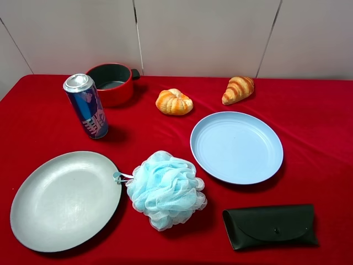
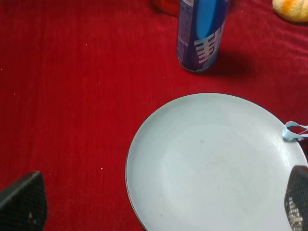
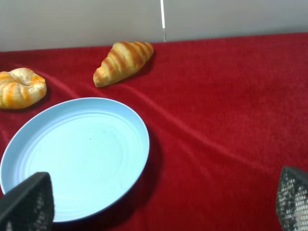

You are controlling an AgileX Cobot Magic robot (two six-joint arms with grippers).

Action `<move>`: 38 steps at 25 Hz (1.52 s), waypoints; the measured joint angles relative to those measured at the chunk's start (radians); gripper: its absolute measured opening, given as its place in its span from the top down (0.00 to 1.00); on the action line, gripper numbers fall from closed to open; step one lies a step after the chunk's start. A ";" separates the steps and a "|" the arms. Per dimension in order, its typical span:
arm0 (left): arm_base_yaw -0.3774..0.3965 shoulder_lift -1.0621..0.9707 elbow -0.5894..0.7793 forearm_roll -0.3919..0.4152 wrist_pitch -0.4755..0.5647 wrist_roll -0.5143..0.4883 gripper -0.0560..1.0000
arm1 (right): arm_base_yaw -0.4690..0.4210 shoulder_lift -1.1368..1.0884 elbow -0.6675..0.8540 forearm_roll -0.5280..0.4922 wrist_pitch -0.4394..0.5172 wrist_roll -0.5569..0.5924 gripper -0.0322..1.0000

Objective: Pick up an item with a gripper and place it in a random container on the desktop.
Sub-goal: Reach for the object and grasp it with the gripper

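The croissant (image 1: 238,89) lies on the red cloth (image 1: 309,121) at the back right, and also shows in the right wrist view (image 3: 122,61). The empty light blue plate (image 1: 236,147) sits just in front of it, also in the right wrist view (image 3: 77,156). Neither arm shows in the exterior high view. My left gripper (image 2: 159,207) is open and empty high up, short of the grey plate (image 2: 216,163). My right gripper (image 3: 159,204) is open and empty, high up, well short of the blue plate and the croissant.
A pumpkin-shaped orange bun (image 1: 174,102), a red pot (image 1: 112,83) and a blue can (image 1: 86,106) stand at the back. The grey plate (image 1: 65,200) is at the front left, a light blue bath pouf (image 1: 165,189) at the centre front, a black glasses case (image 1: 270,225) at the front right.
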 joint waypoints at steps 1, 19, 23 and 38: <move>0.000 0.000 0.000 0.000 0.000 0.000 0.00 | 0.000 0.000 0.000 0.000 0.000 0.000 0.30; 0.000 0.000 0.000 0.000 0.000 0.000 0.00 | 0.000 0.000 0.000 0.000 0.000 0.000 0.30; 0.000 0.000 0.000 0.000 0.000 0.000 0.00 | 0.000 0.000 0.000 0.001 0.000 0.000 0.30; 0.000 0.000 0.000 0.000 0.000 0.000 0.00 | 0.000 0.043 -0.019 0.038 0.001 -0.069 0.30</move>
